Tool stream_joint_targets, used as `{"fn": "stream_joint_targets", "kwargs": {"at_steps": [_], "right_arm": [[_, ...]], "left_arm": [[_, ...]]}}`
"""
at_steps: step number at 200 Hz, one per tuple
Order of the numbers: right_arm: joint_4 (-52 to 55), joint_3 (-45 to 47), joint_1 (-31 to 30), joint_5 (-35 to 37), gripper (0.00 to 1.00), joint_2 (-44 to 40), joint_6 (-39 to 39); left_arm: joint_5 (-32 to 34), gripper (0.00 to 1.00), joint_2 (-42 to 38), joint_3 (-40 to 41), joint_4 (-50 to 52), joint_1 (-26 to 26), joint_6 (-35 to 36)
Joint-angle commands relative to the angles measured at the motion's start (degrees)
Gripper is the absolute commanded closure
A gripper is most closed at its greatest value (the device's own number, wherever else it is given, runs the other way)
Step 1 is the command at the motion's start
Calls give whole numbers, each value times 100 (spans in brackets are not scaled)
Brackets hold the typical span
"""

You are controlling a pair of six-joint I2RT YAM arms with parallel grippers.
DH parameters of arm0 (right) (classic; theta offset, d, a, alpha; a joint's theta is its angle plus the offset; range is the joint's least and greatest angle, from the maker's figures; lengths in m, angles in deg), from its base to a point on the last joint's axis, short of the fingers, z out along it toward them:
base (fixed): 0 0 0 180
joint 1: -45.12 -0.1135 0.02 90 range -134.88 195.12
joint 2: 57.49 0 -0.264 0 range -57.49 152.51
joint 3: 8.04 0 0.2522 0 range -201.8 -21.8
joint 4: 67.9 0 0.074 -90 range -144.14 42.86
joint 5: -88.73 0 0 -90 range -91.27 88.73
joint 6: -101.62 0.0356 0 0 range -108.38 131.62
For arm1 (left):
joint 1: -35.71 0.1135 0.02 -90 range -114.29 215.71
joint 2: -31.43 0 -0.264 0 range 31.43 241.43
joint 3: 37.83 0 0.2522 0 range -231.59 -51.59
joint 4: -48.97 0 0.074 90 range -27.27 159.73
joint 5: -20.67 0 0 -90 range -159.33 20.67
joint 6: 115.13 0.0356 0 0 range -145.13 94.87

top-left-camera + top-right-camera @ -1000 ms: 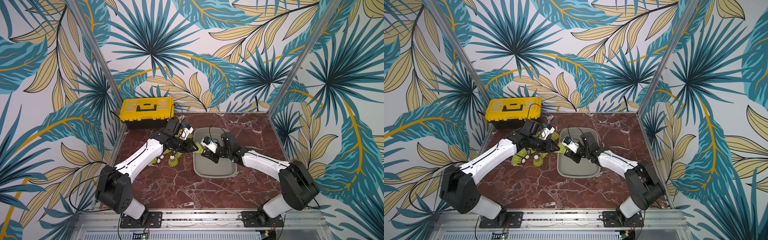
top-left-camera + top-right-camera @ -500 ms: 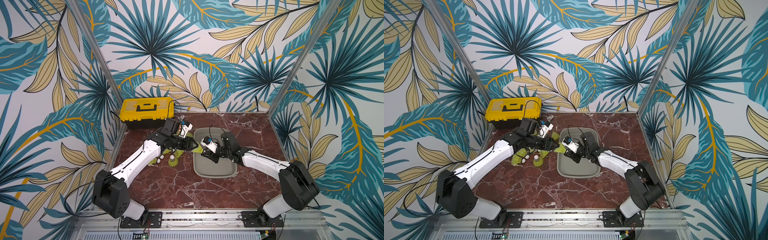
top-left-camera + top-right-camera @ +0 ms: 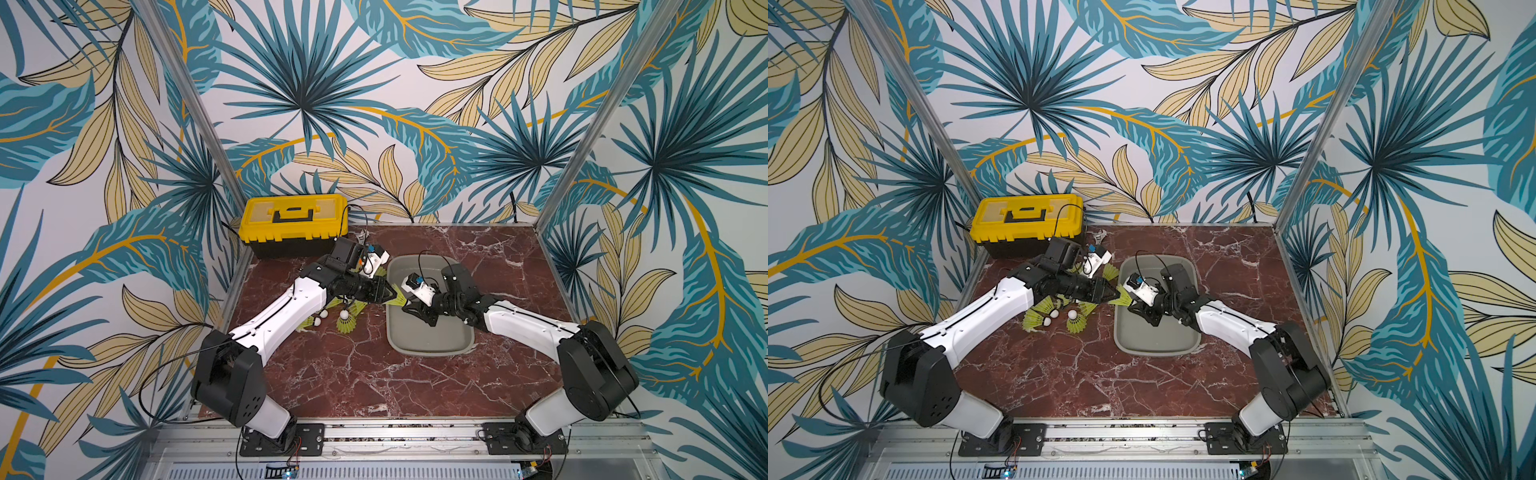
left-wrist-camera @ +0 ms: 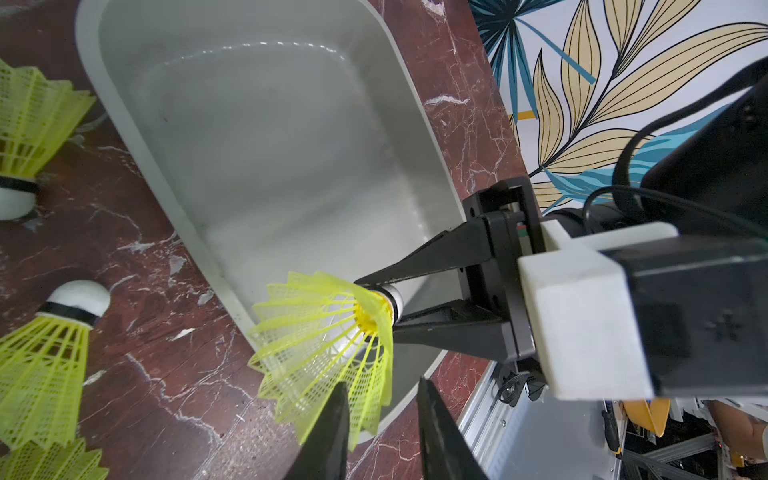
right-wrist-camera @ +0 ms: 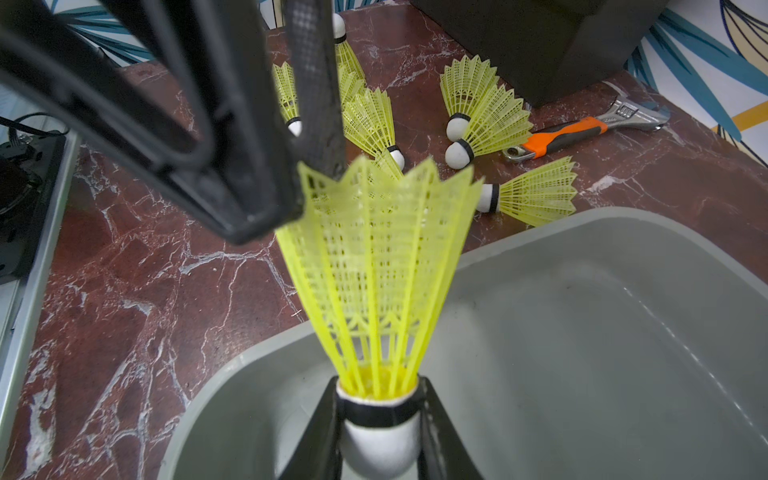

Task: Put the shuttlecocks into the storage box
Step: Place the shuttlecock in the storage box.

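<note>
My right gripper (image 5: 378,388) is shut on the white tip of a neon yellow-green shuttlecock (image 5: 374,266), holding it over the left rim of the grey storage box (image 3: 428,351). The skirt points toward my left gripper (image 4: 382,384). That gripper is open, with the skirt's rim (image 4: 370,386) between its fingertips. In both top views the two grippers meet at the box's left edge (image 3: 1121,297). Several more shuttlecocks (image 3: 347,320) lie on the table left of the box, partly hidden under my left arm. The box's floor (image 4: 270,145) is bare.
A yellow-lidded black toolbox (image 3: 293,224) stands at the back left. An orange-handled wrench (image 5: 565,135) lies beside it, near the loose shuttlecocks (image 5: 486,112). The table is red-brown marble (image 3: 374,382), walled on three sides by leaf-patterned panels.
My left arm's lower links have shifted a little while its fingertips stay at the held shuttlecock's skirt. The right gripper has kept still with the shuttlecock.
</note>
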Motion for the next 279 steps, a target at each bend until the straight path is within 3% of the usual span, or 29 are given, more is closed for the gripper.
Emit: {"fn": "stream_joint_targets", "kwargs": {"at_steps": [1, 40, 54, 77, 90, 115, 201, 279], "right_arm": [[153, -93, -23, -4, 81, -173, -38], [124, -79, -22, 74, 81, -200, 2], [56, -50, -25, 162, 80, -216, 49], [-171, 107, -21, 454, 65, -314, 217], [-356, 264, -21, 712, 50, -434, 310], [-599, 602, -27, 1414, 38, -755, 453], [-481, 1802, -17, 3399, 35, -2663, 1674], [156, 2032, -16, 3976, 35, -4055, 2404]], "left_arm": [[-89, 74, 88, -171, 43, -22, 109], [-289, 99, 183, -158, -93, -31, 9], [-414, 100, 165, -96, -331, -30, -158], [-576, 100, 112, 63, -993, -29, -712], [-596, 100, 96, 119, -1352, -28, -1018], [-471, 100, 74, 196, -2046, -28, -1530], [-5, 100, 1073, -291, -3098, -230, -2364], [-141, 100, 2702, -1510, -3211, -397, -2357]]}}
